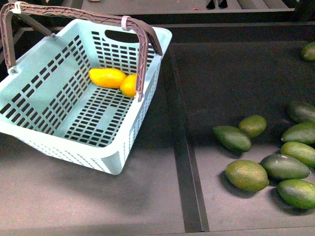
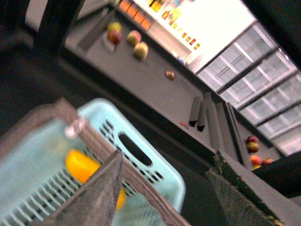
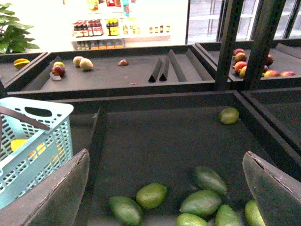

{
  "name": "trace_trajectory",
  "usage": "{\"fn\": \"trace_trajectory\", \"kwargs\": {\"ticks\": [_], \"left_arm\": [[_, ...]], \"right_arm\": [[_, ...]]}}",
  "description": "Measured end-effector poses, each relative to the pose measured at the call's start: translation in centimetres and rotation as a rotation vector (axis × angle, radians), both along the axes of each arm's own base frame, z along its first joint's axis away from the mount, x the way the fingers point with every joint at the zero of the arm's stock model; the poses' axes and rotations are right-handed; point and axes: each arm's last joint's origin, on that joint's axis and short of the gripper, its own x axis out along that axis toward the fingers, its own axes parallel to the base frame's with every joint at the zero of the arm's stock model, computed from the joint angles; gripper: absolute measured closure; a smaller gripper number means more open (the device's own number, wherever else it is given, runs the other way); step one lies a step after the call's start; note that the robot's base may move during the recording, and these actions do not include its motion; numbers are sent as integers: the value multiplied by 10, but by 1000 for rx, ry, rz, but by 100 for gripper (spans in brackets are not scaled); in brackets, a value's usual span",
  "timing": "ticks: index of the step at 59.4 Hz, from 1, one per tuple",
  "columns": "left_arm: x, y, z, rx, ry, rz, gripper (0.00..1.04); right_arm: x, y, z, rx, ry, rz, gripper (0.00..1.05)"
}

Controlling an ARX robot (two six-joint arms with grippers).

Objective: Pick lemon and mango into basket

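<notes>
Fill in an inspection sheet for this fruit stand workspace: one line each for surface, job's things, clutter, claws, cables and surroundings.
Surface: dark display tray with a raised divider; bare patches look clean.
Job's things: mango and lemon both lie touching in the turquoise basket; handles raised.
Clutter: green oval fruits scattered in the bin beside the basket; one lies apart near the far wall.
Claws: left claw open above the basket; right claw open above the green fruits; both empty.
Cables: nothing seen.
Surroundings: further trays with apples, store shelves with bottles, a plant.
</notes>
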Motion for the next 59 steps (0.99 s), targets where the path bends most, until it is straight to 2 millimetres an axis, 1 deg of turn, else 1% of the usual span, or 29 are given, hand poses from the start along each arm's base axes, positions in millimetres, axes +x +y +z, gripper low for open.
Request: {"fn": "trace_trajectory", "kwargs": {"ticks": [3,4,11,17,19,23,28,31,36,59], "left_arm": [[-10,3,-6,32,12,-3,101],[-14,5,-7,34,13,-2,102],[-32,11,-11,60,-1,6,101],[-52,17,-17,67,1,2,101],[-58,22,-18,70,2,-18,101],[-68,28,-21,70,5,9,101],[-76,28,-23,70,2,3,101],[-81,28,-28,71,-13,3,101],[-89,29,-35,73,12,3,101],[-111,29,-28,73,-12,4,101]], "right_arm": [[0,0,0,0,0,0,9],[0,0,0,0,0,0,9],[0,0,0,0,0,0,9],[0,0,0,0,0,0,9],[0,0,0,0,0,0,9],[0,0,0,0,0,0,9],[0,0,0,0,0,0,9],[0,0,0,0,0,0,9],[0,0,0,0,0,0,9],[0,0,0,0,0,0,9]]}}
